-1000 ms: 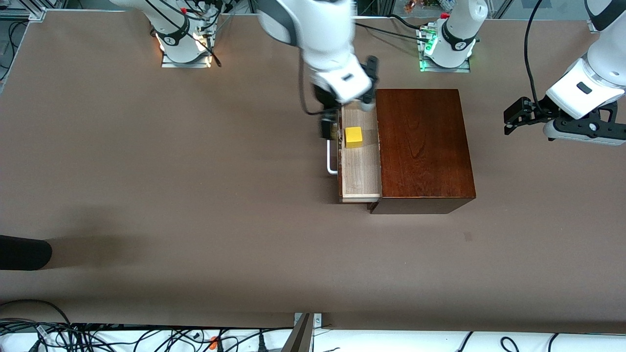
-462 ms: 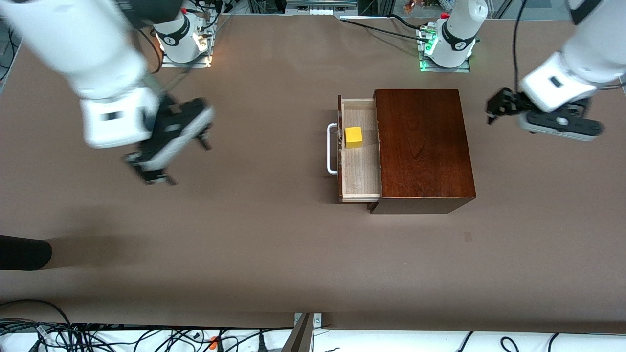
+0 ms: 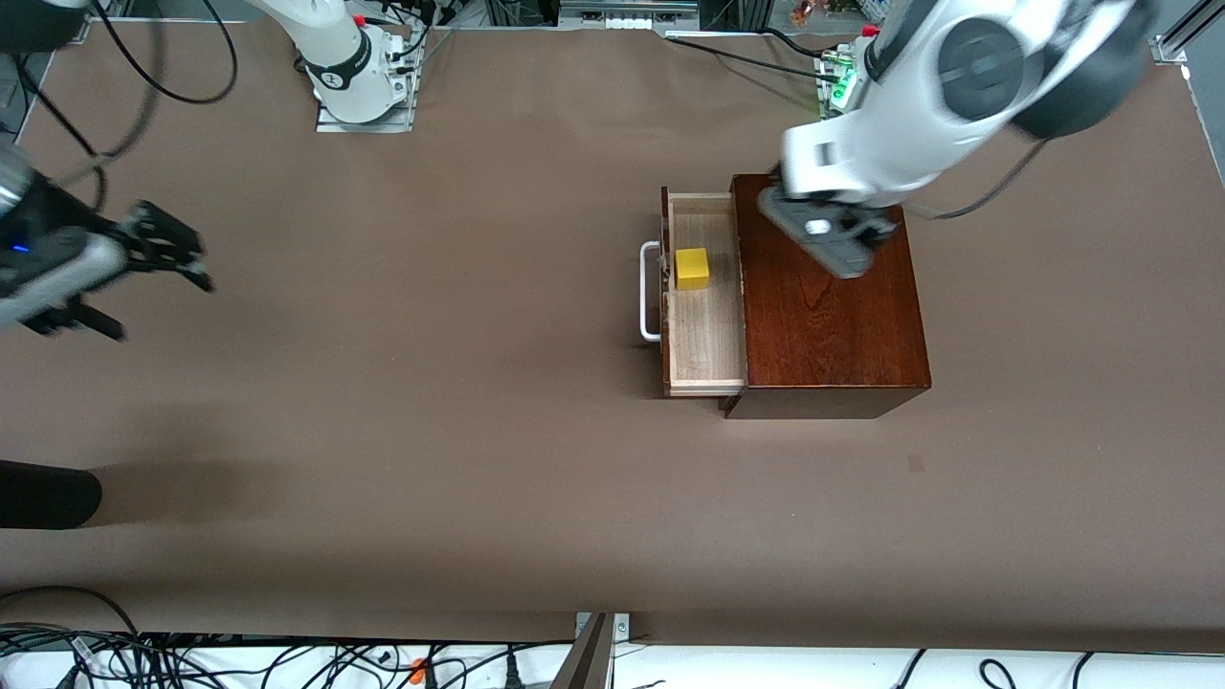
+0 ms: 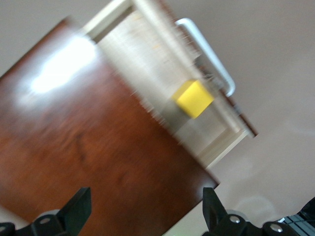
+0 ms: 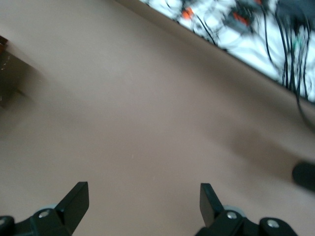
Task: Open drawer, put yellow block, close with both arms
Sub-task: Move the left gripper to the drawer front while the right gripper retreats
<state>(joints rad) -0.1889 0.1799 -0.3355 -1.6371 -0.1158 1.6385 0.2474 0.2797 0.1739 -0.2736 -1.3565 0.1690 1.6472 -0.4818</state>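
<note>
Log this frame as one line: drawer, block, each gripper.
drawer: open | yellow block: inside drawer | left gripper: open, over wooden box top | right gripper: open, over bare table, right arm's end

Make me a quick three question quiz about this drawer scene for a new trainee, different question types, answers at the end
1. True or false: the yellow block lies inside the open drawer.
2. Multiple choice: the left gripper is over
A) the bare table
B) the top of the wooden box
C) the drawer's white handle
3. Fill in: the right gripper, fingers apart and holding nothing, hangs over the table toward the ____ arm's end.

Key:
1. True. The block rests on the drawer's pale floor, near the dark front that carries the handle.
2. B. Its fingers are open and empty.
3. right
</note>
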